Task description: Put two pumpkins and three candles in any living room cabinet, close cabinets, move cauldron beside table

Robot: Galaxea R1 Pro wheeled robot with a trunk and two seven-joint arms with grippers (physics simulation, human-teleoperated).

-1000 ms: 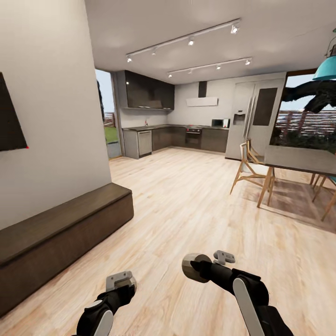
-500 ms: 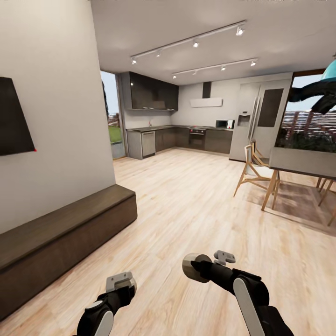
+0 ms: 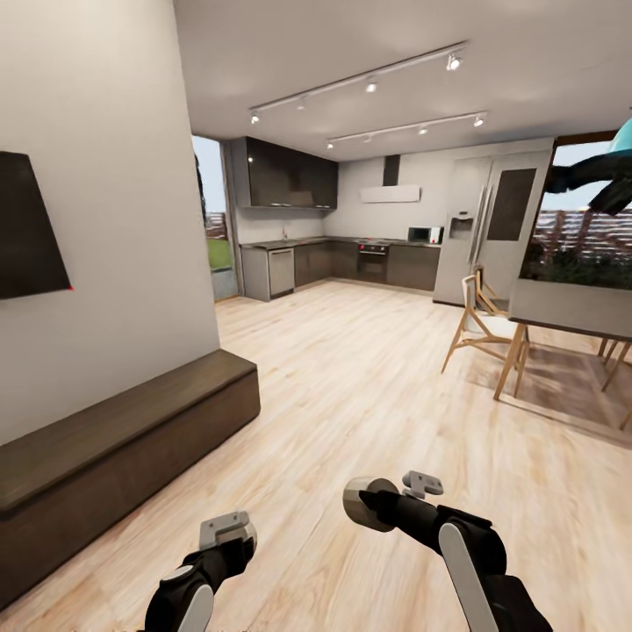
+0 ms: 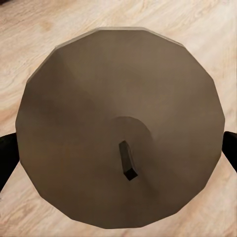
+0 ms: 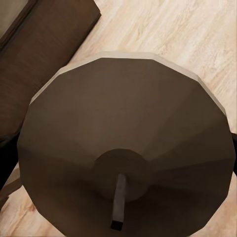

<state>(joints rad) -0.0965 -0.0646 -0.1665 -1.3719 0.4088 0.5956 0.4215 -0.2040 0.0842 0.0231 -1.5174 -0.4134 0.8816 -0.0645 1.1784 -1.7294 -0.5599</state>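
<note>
Light wood plank floor (image 3: pixel 351 386). Low dark cabinet (image 3: pixel 114 456) at 9 o'clock along wall; dining table (image 3: pixel 566 307), chairs (image 3: pixel 474 320) at 2 o'clock.

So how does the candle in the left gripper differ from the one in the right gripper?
The left candle has a short, dark wick; the right candle has a longer, paler one. Behind the left candle lies plank floor; behind the right candle, floor plus the dark cabinet. Both are beige-tan, faceted rounds seen wick-end on.
</note>
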